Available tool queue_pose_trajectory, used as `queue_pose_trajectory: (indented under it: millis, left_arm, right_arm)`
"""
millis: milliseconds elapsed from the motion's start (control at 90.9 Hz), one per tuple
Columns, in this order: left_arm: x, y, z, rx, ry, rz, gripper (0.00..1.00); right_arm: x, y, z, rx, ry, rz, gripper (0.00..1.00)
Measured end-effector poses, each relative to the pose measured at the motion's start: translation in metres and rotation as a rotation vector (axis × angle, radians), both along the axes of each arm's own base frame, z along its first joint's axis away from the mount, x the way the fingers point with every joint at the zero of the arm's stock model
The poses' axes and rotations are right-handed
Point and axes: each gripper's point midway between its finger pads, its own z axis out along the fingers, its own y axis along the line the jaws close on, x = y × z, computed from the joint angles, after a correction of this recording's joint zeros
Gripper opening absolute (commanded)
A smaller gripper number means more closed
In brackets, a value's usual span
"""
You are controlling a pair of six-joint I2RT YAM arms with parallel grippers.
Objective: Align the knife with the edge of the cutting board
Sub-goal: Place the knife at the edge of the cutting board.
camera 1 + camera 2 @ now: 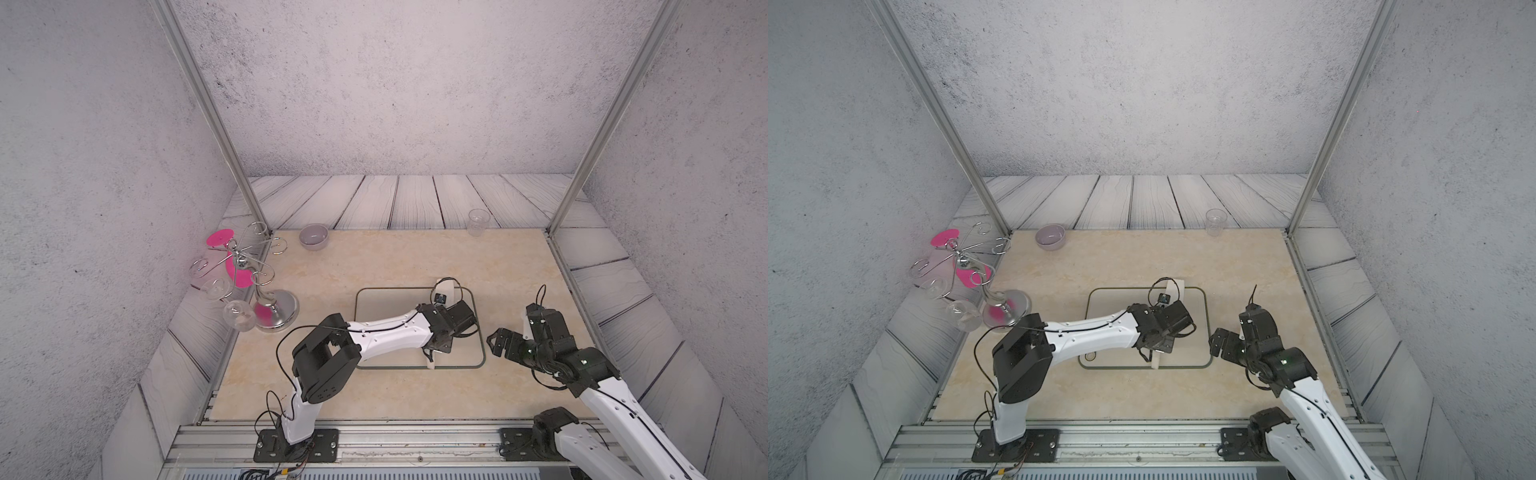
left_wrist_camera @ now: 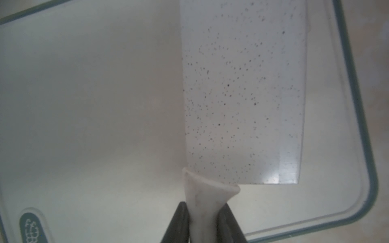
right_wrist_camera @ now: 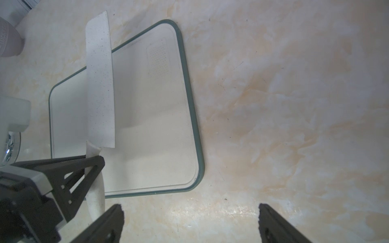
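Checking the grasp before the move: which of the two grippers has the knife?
The left gripper: it is shut on the handle of the knife, blade over the cutting board. The right gripper stands open beside the board, holding nothing.

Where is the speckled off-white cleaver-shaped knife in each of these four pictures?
In a top view: speckled off-white cleaver-shaped knife, handle end at the near edge of the beige green-rimmed cutting board, rest under the left arm.
In a top view: knife, likewise.
Left wrist: blade fills the middle, left tool on its handle.
Right wrist: knife spanning the board.
Shared landmark: the board's dark green rim.
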Motion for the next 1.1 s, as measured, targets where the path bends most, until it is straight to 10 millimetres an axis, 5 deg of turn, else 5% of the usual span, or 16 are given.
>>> queue_pose_trajectory:
  millis: [440, 1101]
  left_arm:
    - [-0.005, -0.048, -0.018, -0.028, 0.026, 0.066, 0.02]
    - [-0.006, -0.072, -0.04, -0.027, 0.086, 0.079, 0.02]
  right_arm:
    - [-0.005, -0.003, 0.002, -0.005, -0.017, -0.012, 0.99]
    - [-0.005, -0.035, -0.003, -0.112, -0.014, -0.176, 0.99]
